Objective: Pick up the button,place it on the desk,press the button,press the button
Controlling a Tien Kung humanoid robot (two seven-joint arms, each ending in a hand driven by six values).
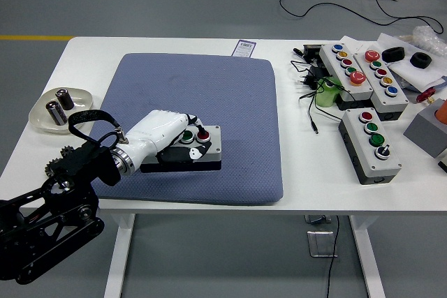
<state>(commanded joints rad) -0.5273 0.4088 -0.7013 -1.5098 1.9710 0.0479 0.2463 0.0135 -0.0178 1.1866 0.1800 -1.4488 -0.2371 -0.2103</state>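
Button box (199, 150) on the blue mat (209, 109) — rigid, boxy, probably light; best gripped across its long sides. Left hand (167, 134) rests atop, fingers (198, 135) curled over the buttons.

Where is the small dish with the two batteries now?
The dish sits at the table's left edge, just left of the blue mat and beyond the left arm.
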